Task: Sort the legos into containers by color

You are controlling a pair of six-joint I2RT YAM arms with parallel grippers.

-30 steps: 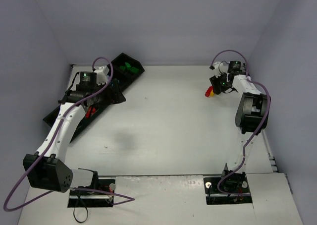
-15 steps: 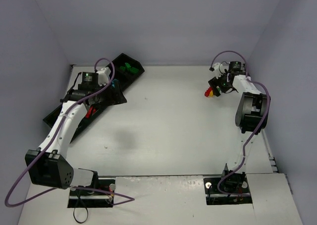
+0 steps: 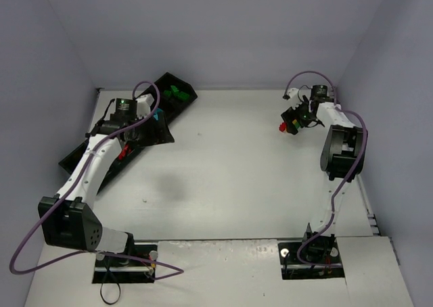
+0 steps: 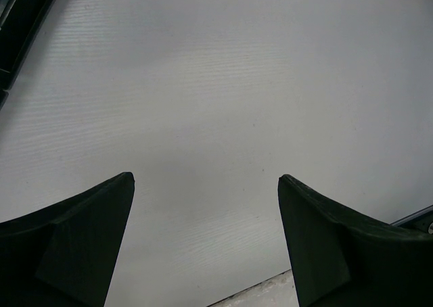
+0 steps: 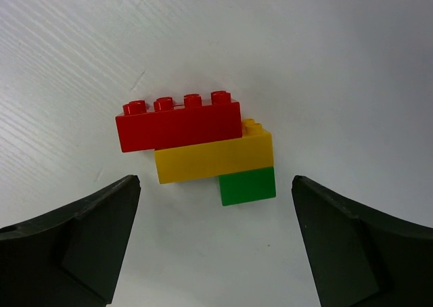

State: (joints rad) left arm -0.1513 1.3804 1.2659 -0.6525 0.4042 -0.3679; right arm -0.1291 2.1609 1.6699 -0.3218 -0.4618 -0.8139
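A stuck-together stack of legos lies on its side on the white table: a red brick, a yellow brick and a small green brick. My right gripper hovers over it, open, fingers wide on either side and touching nothing. From above, that stack sits at the far right under the right gripper. The containers are one long black tray at the far left, holding green legos, a teal one and a red one. My left gripper is open over bare table beside the tray.
The tray's edge shows at the left wrist view's top left corner. Grey walls close in the table on the left, back and right. The arm bases stand at the near edge.
My right gripper has moved slightly left over the red, yellow and green stack, which still rests on the table. The left arm has shifted slightly right.
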